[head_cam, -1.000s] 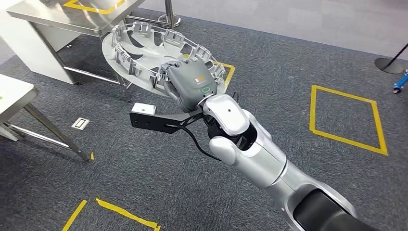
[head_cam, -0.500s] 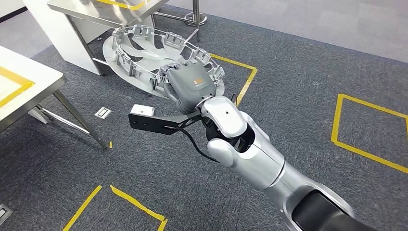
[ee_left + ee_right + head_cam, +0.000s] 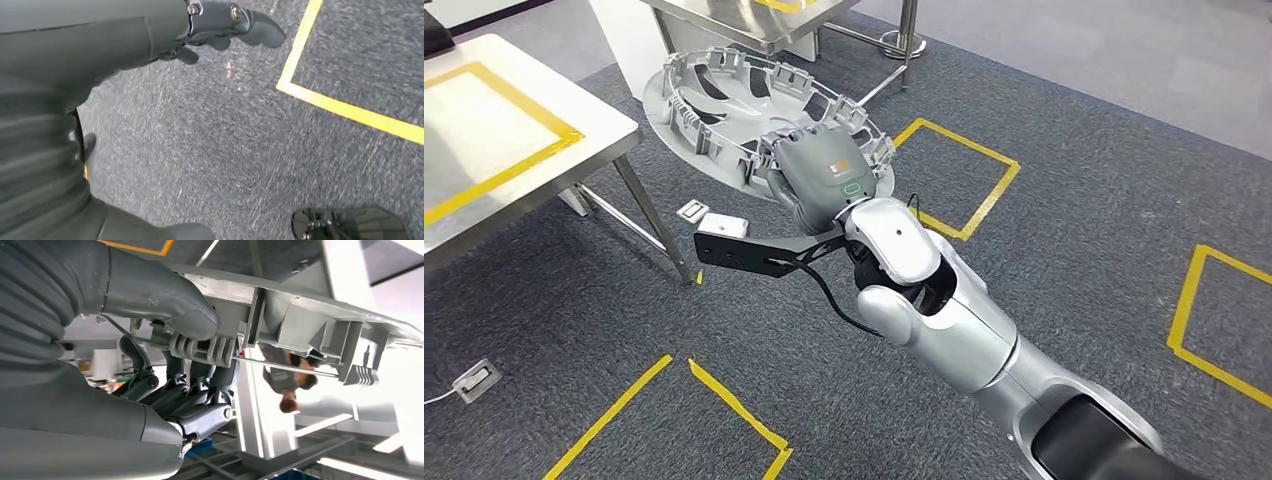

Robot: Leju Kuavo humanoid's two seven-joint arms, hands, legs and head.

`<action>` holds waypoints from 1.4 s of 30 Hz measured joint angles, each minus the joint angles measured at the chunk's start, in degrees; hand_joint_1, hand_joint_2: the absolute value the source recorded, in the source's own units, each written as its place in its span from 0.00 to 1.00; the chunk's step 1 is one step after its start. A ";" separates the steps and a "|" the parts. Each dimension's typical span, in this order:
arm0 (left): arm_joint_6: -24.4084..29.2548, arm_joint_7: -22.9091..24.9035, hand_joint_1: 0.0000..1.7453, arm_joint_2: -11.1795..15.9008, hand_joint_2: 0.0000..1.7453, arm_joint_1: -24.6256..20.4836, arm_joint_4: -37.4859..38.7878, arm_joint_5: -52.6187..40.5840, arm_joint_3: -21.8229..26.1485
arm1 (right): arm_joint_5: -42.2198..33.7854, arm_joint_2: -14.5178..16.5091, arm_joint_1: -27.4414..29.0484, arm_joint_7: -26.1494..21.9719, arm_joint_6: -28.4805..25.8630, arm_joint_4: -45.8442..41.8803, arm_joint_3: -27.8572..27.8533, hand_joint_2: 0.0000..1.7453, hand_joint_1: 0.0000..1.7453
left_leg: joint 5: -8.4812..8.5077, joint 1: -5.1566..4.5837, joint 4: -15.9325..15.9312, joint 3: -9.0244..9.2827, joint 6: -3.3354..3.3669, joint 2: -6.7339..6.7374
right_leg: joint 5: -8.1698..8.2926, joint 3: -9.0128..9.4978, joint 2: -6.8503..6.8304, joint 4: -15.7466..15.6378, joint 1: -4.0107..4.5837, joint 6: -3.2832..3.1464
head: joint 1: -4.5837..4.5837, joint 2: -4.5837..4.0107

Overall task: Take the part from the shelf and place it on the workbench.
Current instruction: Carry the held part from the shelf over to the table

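The part is a round grey wheel cover (image 3: pixel 714 100) with ribbed clips around its rim, held tilted above the carpet. My right hand (image 3: pixel 819 175) grips its near rim, with the silver arm reaching in from the lower right. In the right wrist view the thumb (image 3: pixel 165 295) lies over the cover's edge (image 3: pixel 310 315) and the dark fingers (image 3: pixel 195 390) curl under it. The workbench (image 3: pixel 574 150), white with a yellow taped outline, stands at the left, beside the cover. My left hand (image 3: pixel 225 20) hangs over the carpet and holds nothing.
A second steel table (image 3: pixel 724 15) stands behind the cover. The workbench leg (image 3: pixel 649 215) stands close to the wrist bracket. Yellow tape squares (image 3: pixel 969 175) mark the grey carpet, and a floor socket (image 3: pixel 474 378) lies at the lower left. A person (image 3: pixel 290 375) stands beyond the cover.
The whole picture has shifted right as the camera turned left. The workbench with the yellow outline has come much further into view. My right hand still grips the cover the same way.
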 joint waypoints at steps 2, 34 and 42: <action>-0.01 0.10 0.00 0.05 1.00 -0.01 -0.01 -0.24 0.00 | -0.02 0.00 -0.15 -0.02 0.03 0.00 -0.02 1.00 1.00 | 0.26 0.12 -0.06 -0.43 -0.82 -1.07 | 0.77 1.44 1.54 -3.31 0.05 -0.13 | -0.02 0.00; 0.09 1.57 0.00 0.58 1.00 -0.31 0.01 -1.56 -0.15 | 0.02 -0.66 1.50 -0.18 -0.08 -0.07 -0.96 1.00 1.00 | 1.37 -0.12 -0.34 -1.05 -1.11 -1.51 | 0.72 2.17 0.04 -3.70 0.38 -0.41 | 0.01 0.00; 0.09 1.68 0.00 0.69 1.00 -0.25 0.07 -1.57 -0.15 | 0.05 -0.67 1.80 -0.14 -0.08 -0.11 -1.11 1.00 1.00 | -5.20 -0.22 14.12 -7.63 -2.62 4.65 | 1.27 2.56 -5.10 -4.63 0.18 -2.05 | -0.52 0.00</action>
